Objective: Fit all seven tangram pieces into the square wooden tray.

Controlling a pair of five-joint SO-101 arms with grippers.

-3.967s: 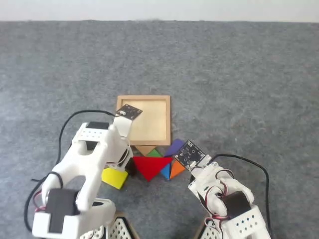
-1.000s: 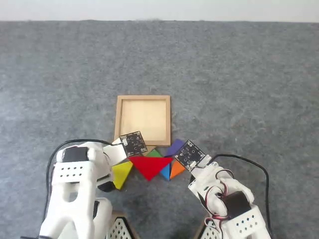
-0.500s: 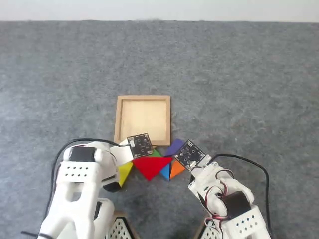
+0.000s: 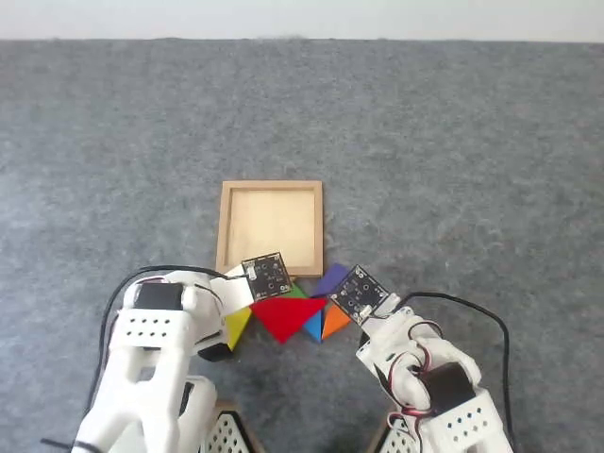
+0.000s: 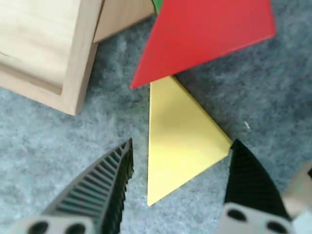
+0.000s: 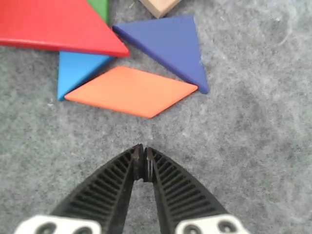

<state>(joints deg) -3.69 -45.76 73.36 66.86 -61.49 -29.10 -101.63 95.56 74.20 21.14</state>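
The square wooden tray (image 4: pixel 223 226) lies mid-table with nothing inside; its corner (image 5: pixel 73 73) shows in the left wrist view. Just in front of it lie the tangram pieces: red triangle (image 4: pixel 283 315), yellow triangle (image 4: pixel 236 326), green piece (image 4: pixel 294 291), blue triangle (image 4: pixel 313 326), orange parallelogram (image 4: pixel 334 321), purple triangle (image 4: pixel 330 279) and a bare wood piece (image 4: pixel 276 282). My left gripper (image 5: pixel 178 161) hangs open, its fingers either side of the yellow triangle (image 5: pixel 180 136), next to the red triangle (image 5: pixel 204 34). My right gripper (image 6: pixel 143 158) is shut on nothing, on the carpet short of the orange parallelogram (image 6: pixel 129 91).
Grey carpet (image 4: pixel 453 142) covers the whole table, with wide free room behind and beside the tray. Both arm bases stand at the near edge, and cables loop beside them.
My left arm has turned its wrist and risen a little by the yellow triangle, which has not moved. The right arm has stayed still.
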